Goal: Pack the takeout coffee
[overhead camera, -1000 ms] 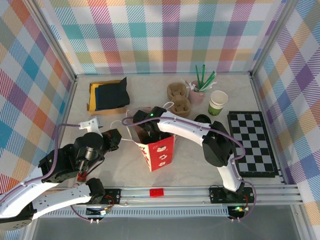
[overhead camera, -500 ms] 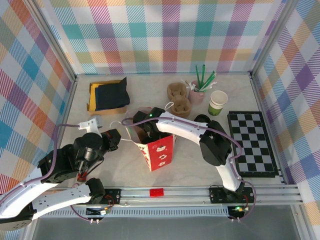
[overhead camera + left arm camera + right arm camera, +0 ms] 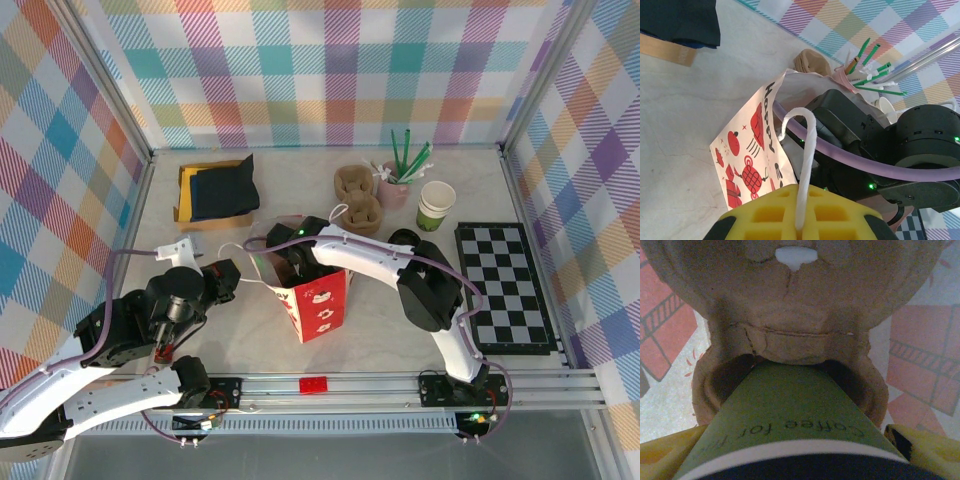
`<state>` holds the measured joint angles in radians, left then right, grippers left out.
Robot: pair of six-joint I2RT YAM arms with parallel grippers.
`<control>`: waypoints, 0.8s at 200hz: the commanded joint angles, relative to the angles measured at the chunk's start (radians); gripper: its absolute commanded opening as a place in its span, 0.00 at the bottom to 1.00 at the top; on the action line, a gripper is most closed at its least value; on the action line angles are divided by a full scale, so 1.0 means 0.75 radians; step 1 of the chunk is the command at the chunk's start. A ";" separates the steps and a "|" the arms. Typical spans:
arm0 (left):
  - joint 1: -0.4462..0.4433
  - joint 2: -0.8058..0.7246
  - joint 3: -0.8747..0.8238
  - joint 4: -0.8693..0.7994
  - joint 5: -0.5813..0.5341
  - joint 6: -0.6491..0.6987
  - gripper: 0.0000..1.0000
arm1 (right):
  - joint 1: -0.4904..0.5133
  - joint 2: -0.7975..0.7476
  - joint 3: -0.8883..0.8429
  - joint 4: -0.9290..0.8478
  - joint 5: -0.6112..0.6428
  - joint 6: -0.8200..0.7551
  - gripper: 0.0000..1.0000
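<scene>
The coffee cup point(image 3: 790, 425) is lying end-on to the right wrist camera. Its long axis is running straight away from the lens, with the black lid point(image 3: 800, 471) nearest and the narrower base pointing into a round well of a brown cardboard carrier point(image 3: 790, 315). Red-printed paper is showing on both sides of the carrier. From above, the right arm's end is reaching down into the open mouth of the red gift bag point(image 3: 318, 305), so the cup is sitting inside it.

The right gripper point(image 3: 795, 452) is standing wide, its yellow fingers point(image 3: 662, 457) pressing against the cup's green wall on either side just below the lid (the printed word "Coffee" is readable).

The left gripper point(image 3: 800, 220) is pinching tight on the bag's white rope handle point(image 3: 807, 150), holding that side up.
</scene>
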<state>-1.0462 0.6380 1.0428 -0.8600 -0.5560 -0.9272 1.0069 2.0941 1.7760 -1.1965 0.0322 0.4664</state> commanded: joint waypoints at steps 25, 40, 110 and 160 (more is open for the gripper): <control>-0.008 -0.022 -0.005 0.015 -0.048 0.001 0.08 | -0.017 0.047 -0.046 0.017 -0.010 -0.010 0.36; -0.008 -0.026 -0.006 0.018 -0.050 0.002 0.08 | -0.017 0.054 -0.054 0.025 -0.014 -0.011 0.35; -0.008 -0.036 -0.008 0.018 -0.052 0.003 0.08 | -0.018 0.086 -0.059 0.049 -0.025 -0.011 0.35; -0.008 -0.041 -0.006 0.018 -0.057 0.005 0.08 | -0.020 0.096 -0.071 0.065 -0.031 -0.011 0.34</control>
<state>-1.0462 0.6247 1.0363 -0.8612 -0.5625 -0.9272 1.0004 2.0998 1.7615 -1.1778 0.0174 0.4633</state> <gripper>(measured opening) 0.077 0.840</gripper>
